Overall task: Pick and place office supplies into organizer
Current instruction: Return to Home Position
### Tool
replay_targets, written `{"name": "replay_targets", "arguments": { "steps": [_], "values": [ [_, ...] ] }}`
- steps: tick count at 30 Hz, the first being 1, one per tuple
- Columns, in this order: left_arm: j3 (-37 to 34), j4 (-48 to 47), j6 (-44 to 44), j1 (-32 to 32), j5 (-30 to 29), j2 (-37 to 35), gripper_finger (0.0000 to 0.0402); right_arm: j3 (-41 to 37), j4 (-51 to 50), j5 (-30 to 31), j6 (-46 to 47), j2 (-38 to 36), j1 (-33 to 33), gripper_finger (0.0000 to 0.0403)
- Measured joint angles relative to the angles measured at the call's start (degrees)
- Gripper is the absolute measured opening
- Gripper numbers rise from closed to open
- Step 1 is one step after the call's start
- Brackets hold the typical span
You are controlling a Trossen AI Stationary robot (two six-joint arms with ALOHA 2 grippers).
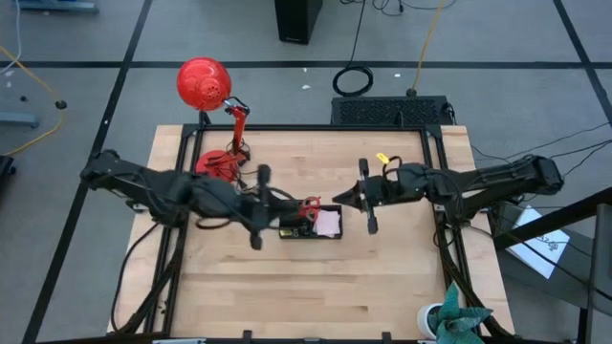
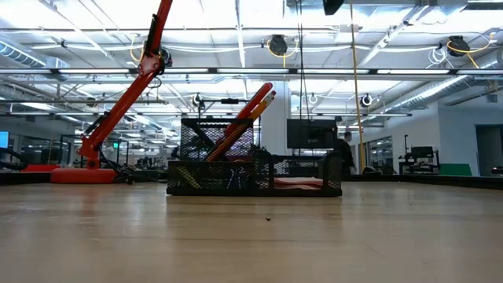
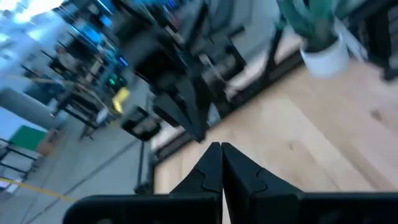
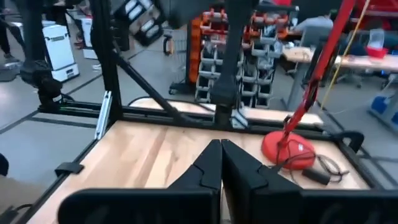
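While left tool (image 3: 221,155) and right tool (image 4: 221,152) flank the black mesh organizer (image 2: 196,177), both clenched empty:
we fear a low retreat clipping the leaning red scissors (image 2: 253,108).

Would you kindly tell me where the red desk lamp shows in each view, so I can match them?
High view: red desk lamp at the table's back-left corner.
Low view: far left, its base on the table, arm slanting up.
Left wrist view: not in it.
Right wrist view: right of centre, base on the table.
Shared landmark: the wooden table, in all four.
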Motion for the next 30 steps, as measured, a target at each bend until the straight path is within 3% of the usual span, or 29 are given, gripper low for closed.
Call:
{"name": "replay_targets", "arguments": {
  "steps": [8, 15, 19, 23, 27, 30],
  "values": [
    [0.0, 2.17, 3.19, -3.6, -4.18, -9.25, 0.0003, 0.51, -4.75, -1.21, -3.04, -5.32, -0.41, 0.0001],
    [0.0, 0.28, 1.27, -4.98, -7.94, -11.36, 0.0005, 0.45, -10.85, 1.71, -3.15, -9.3, -0.41, 0.0001],
    [0.0, 0.41, -2.17, -2.88, -8.45, -11.34, 0.0004, 0.42, -11.13, 1.71, -3.81, -11.22, -0.49, 0.0001],
    [0.0, 0.03, -8.4, 3.59, -8.86, -11.34, 0.0004, 0.42, -12.74, 1.9, -4.88, -13.65, -1.87, 0.0001],
    [-0.65, -3.5, -11.75, 9.23, -1.77, -11.66, 0.0003, 0.39, -17.04, 2.23, -3.49, -16.32, -2.82, 0.0001],
    [-4.85, -1.45, -11.65, 9.47, 1.69, -14.42, 0.0003, -0.8, -17.82, 2.13, -1.79, -18.82, -2.64, 0.0001]
  ]
}}
